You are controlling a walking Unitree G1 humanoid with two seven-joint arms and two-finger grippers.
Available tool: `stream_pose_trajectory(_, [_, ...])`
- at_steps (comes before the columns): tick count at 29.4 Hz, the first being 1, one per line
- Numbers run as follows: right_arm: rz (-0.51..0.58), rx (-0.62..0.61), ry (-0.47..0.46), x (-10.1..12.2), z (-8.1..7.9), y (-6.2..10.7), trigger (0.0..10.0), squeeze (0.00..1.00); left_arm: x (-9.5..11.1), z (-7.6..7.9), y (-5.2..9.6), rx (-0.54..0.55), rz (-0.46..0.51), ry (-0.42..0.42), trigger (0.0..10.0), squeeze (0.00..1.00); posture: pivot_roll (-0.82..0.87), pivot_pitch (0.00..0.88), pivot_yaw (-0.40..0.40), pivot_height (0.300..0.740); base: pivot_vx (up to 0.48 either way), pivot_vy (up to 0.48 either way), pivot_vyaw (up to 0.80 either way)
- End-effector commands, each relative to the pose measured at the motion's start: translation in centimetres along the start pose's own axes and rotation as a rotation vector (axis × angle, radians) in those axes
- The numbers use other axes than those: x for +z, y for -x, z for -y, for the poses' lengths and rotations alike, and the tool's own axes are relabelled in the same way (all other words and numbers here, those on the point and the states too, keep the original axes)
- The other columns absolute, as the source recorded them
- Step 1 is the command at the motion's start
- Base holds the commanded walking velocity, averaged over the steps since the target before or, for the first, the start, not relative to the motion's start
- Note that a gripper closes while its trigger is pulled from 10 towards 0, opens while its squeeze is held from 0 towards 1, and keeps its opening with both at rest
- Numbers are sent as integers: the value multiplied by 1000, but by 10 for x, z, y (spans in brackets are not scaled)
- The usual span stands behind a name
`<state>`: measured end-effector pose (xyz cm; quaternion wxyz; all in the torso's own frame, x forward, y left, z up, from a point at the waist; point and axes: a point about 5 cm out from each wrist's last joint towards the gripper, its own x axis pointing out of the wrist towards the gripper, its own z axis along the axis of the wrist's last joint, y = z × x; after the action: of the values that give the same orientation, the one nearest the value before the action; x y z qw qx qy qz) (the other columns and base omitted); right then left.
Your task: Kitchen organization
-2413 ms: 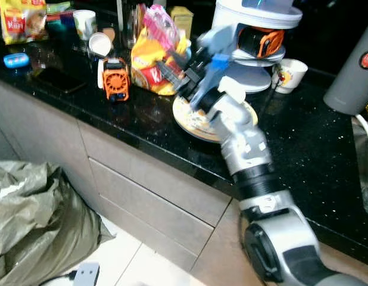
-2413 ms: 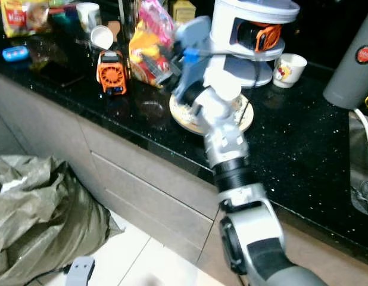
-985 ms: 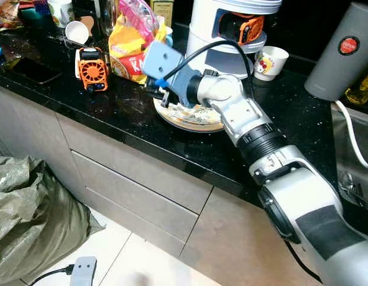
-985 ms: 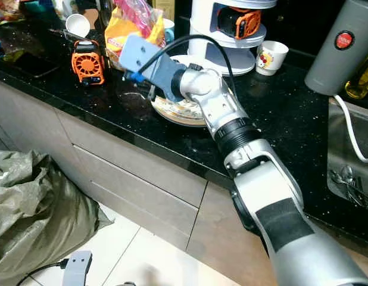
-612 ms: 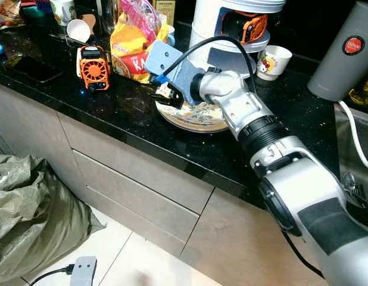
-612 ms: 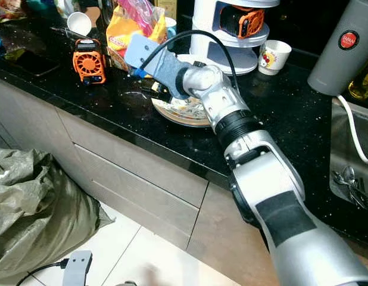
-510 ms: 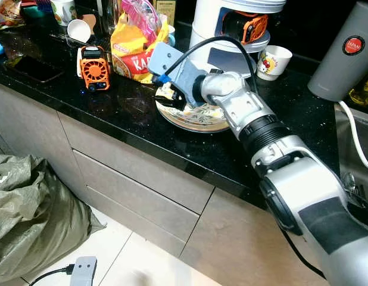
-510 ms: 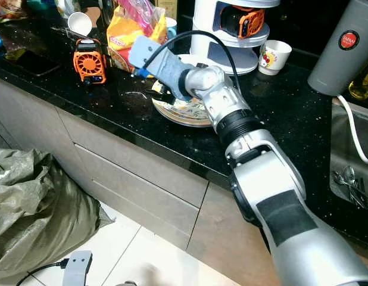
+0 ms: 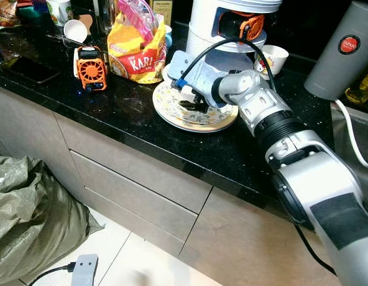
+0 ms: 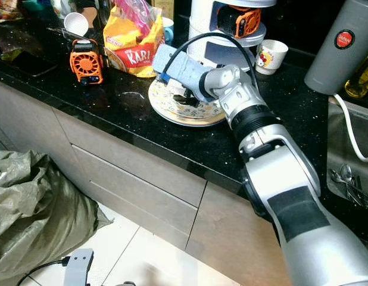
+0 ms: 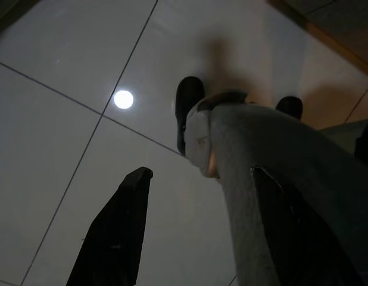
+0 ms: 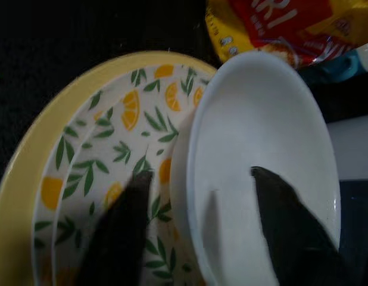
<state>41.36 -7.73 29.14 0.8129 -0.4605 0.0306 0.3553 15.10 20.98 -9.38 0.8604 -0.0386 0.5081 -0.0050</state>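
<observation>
- Black speckled stone forms the kitchen counter (image 9: 136,113), with grey drawer fronts (image 9: 130,190) below it and pale floor tiles (image 9: 121,262) underneath.
- On the floor at 8 o'clock of the head views lies a crumpled olive-grey sack (image 9: 29,214).
- At the counter's middle sits a yellow-rimmed plate (image 9: 172,116) printed with lemons and leaves; a white bowl (image 12: 261,173) rests on it, toward the snack bag.
- The right gripper (image 12: 199,232) hangs over that plate, its two black fingers (image 12: 121,232) spread apart with the bowl's rim between them, holding nothing.
- At 11 o'clock of the plate stands a yellow snack bag (image 9: 136,50) whose red band reads "KARI".
- An orange handheld fan (image 9: 90,68) stands at 9 o'clock of the bag; a dark phone (image 9: 30,70) lies further that way.
- At 2 o'clock, a grey flask (image 9: 339,53) carries a red round label reading "JAPAN".
- A small printed cup (image 9: 272,58) stands beside a white tiered stand (image 9: 223,30).
- The left gripper (image 11: 199,226) points at the floor tiles, fingers apart, beside a grey trouser leg (image 11: 273,179).
</observation>
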Motion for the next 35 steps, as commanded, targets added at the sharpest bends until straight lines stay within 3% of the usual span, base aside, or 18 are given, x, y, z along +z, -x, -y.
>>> stream_pose_trajectory(1, [-30,4,22,0,6,4,0,0,-8,5,0,-15,-26,7,10000,0,104,51,-91,740,0,0,0])
stream_pose_trajectory(13, [-38,8,65,1,8,6,0,0,-8,3,0,-7,-24,20,10000,0,98,54,-87,740,0,0,0])
stream_pose_trajectory(16, [4,21,48,4,6,5,0,0,-8,3,0,-6,-23,20,10000,0,98,53,-86,740,0,0,0])
stream_pose_trajectory(21, [276,8,-72,30,7,8,0,0,-7,2,0,-5,-22,20,10000,0,89,51,-72,740,0,0,0])
stream_pose_trajectory(25, [425,50,-142,38,4,15,0,0,-7,1,1,-8,-29,8,10000,0,74,51,-63,740,0,0,0])
stream_pose_trajectory(30, [763,251,-218,36,-15,51,0,0,-1,4,-1,-19,-22,-12,10000,0,46,48,-52,740,0,0,0])
stream_pose_trajectory(33, [813,290,-243,34,-19,58,0,0,1,5,-2,-21,-18,-14,10000,0,45,51,-51,740,0,0,0])
stream_pose_trajectory(35, [912,354,-293,29,-29,72,0,0,3,6,-2,-24,-12,-16,10000,0,46,52,-49,740,0,0,0])
